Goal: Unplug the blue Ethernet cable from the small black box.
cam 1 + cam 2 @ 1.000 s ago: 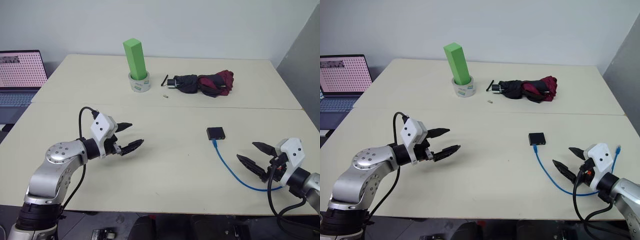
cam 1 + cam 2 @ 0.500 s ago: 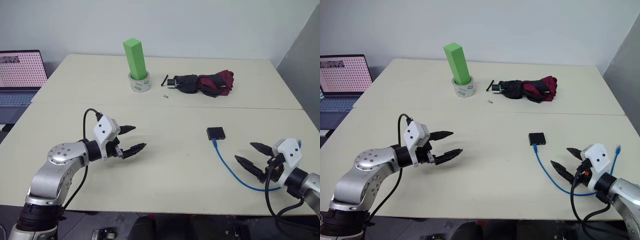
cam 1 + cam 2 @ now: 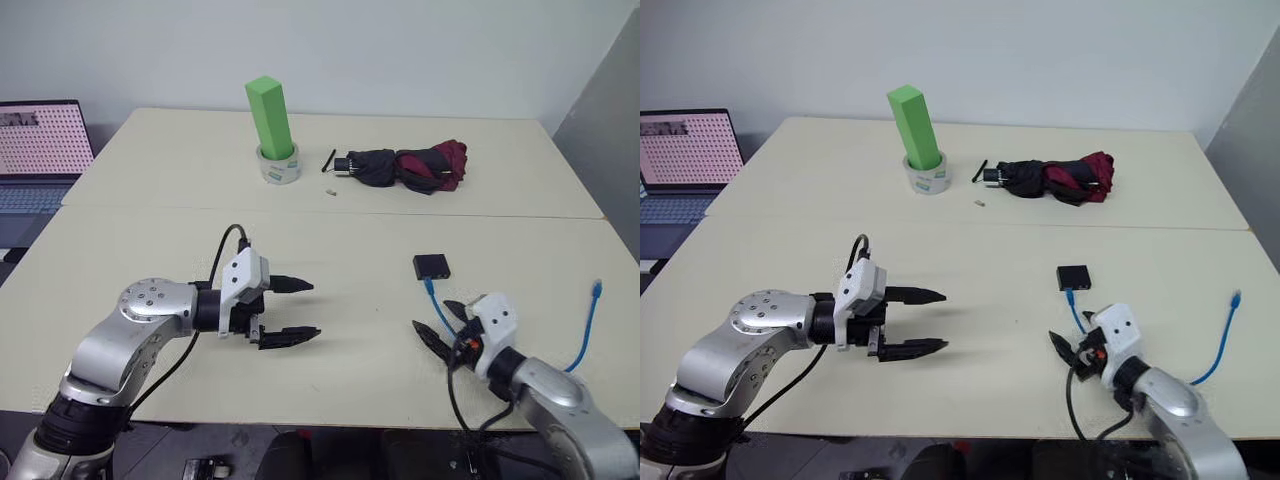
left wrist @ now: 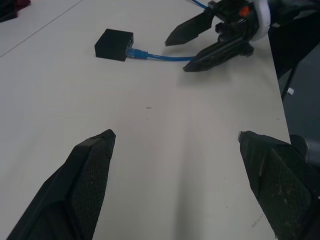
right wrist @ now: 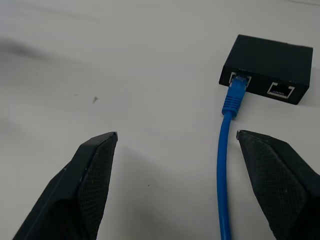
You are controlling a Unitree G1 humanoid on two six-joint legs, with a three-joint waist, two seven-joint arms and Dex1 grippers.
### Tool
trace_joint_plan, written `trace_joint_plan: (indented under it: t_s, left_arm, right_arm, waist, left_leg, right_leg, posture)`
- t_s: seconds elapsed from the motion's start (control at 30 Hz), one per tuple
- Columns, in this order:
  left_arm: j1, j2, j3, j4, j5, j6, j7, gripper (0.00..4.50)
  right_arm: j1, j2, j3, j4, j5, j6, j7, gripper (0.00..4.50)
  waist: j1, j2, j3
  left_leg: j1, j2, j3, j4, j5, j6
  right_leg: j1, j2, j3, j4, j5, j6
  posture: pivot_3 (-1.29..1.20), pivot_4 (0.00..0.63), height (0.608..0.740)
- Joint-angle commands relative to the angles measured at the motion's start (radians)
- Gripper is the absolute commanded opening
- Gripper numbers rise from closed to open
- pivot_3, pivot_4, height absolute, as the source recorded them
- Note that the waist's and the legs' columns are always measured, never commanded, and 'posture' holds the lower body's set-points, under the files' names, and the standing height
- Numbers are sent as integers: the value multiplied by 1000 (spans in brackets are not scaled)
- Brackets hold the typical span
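The table (image 3: 360,230) has a smooth, matt cream top. The box (image 5: 267,67) looks like matt black plastic. The cable (image 5: 223,165) has a smooth blue plastic sheath. Finger pads (image 5: 82,195) are black with a fine rough texture. The far umbrella (image 3: 410,167) is soft crumpled cloth, black and maroon.

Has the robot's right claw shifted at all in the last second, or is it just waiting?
Yes. The right gripper has swung in toward the left along the table's near edge, and now sits just short of the small black box, jaws open.
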Motion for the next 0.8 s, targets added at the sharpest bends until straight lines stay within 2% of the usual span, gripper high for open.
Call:
trace_joint_plan:
  t_s: [0.03,0.13,0.23,0.47,0.67,0.7,0.8]
  left_arm:
    - [-21,0,-20,-2,13,-27,-14,4172]
    - [-18,-2,-26,1,17,-36,-13,4172]
    - [-17,-6,-31,7,25,-45,-12,4249]
    - [-7,-12,-29,12,37,-59,-9,4249]
    - [-10,-28,-21,49,42,-66,7,4249]
    - [-14,-36,-19,57,39,-62,14,4249]
    - [-26,-56,-8,78,15,-35,29,4249]
  right_arm:
    - [-67,94,33,85,-108,-71,-133,4035]
    - [-91,137,50,120,-150,-79,-171,4035]
    - [-119,170,47,162,-183,-83,-210,3537]
    - [-159,212,3,199,-206,-58,-269,1870]
    - [-162,160,21,174,-211,-44,-217,360]
    - [-167,143,27,168,-209,-45,-196,185]
    - [-183,89,55,153,-214,-65,-127,129]
  waist:
    - [-1,0,0]
    - [0,1,0]
    - [0,0,0]
    - [0,0,0]
    - [1,0,0]
    - [2,0,0]
    - [1,0,0]
  left_leg:
    - [0,1,0,0,0,0]
    - [0,0,0,0,0,0]
    - [-1,0,0,0,0,0]
    - [0,0,0,0,0,0]
    - [0,0,-1,0,0,0]
    - [0,0,0,0,0,0]
    - [0,0,-1,0,0,0]
  right_leg:
    - [0,1,0,0,0,0]
    - [-1,1,0,1,0,0]
    - [-1,1,0,0,0,0]
    - [-1,1,0,1,0,0]
    - [0,0,0,1,0,0]
    - [0,0,0,1,0,0]
    - [0,0,0,1,0,0]
  posture:
    - [0,150,740]
    - [0,150,740]
    - [0,150,740]
    - [0,150,740]
    - [0,150,740]
    - [0,150,740]
    - [0,150,740]
